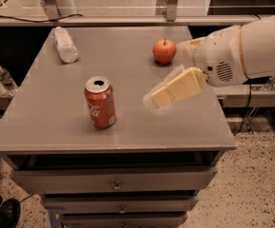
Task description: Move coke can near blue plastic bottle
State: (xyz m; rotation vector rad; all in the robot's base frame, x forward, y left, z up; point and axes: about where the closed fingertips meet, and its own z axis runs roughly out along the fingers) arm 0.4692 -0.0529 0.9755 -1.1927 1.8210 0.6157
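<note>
Coke can (100, 103) is seen standing upright near the front edge of the worktop (127, 129), somewhat left of its middle, with nothing touching it. The blue plastic bottle (65, 44) is laid on its side close to the back left corner, well apart from the can. The pincer (157, 98) is held above the worktop to the right of the can, angled down toward it and clear of it; it is fully apart. An apple (164, 51) is placed near the back edge, right of the middle.

The can is judged to be light, stiff enough for a moderate squeeze yet easily dented, and smooth and slippery on its painted wall. Its top looks opened, so it may be tipped easily. A hold across the mid-body, taken from the side, is judged best. Bare worktop is seen between can and bottle, so a path toward the back left corner is open. Care is called for near the left edge and beside the bottle, which could be set rolling if nudged
</note>
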